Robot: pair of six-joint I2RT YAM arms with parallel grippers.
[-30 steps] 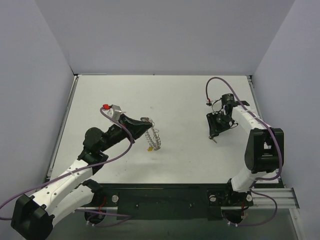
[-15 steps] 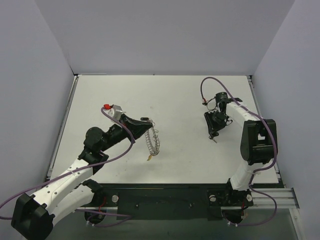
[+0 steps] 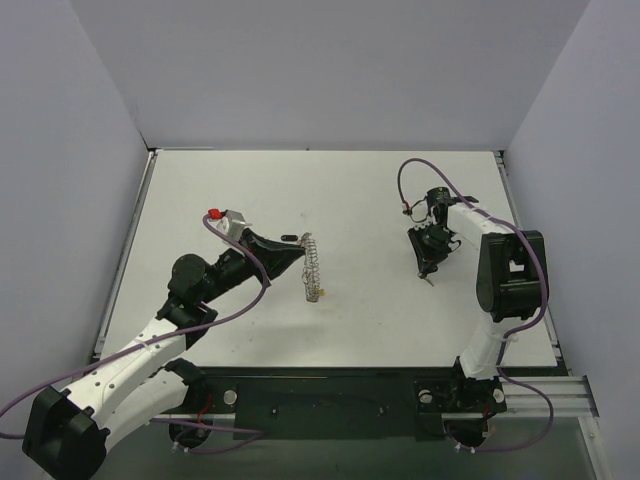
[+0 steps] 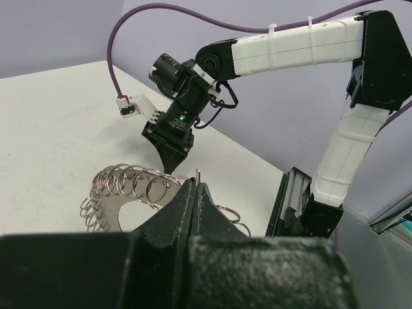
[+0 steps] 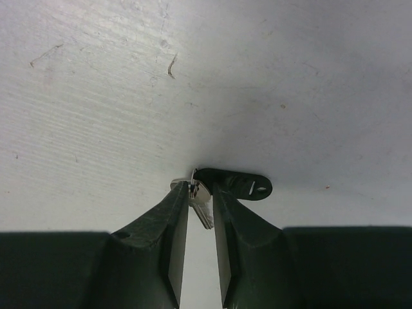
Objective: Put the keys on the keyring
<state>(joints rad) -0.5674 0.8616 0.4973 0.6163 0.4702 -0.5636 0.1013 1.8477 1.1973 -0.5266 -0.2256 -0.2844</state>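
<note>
Right gripper (image 5: 199,188): straddled black-tagged key (image 5: 204,207), grip unclear
Left gripper (image 4: 195,190): clamped on keyring (image 4: 125,185)
Risk: thin key could squirt sideways under the pinch

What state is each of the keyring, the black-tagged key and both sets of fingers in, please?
keyring: held up on edge.
left fingers: shut on the keyring.
black-tagged key: on the table, between the right fingers.
right fingers: narrowly apart around the black-tagged key, grip unclear.
</note>
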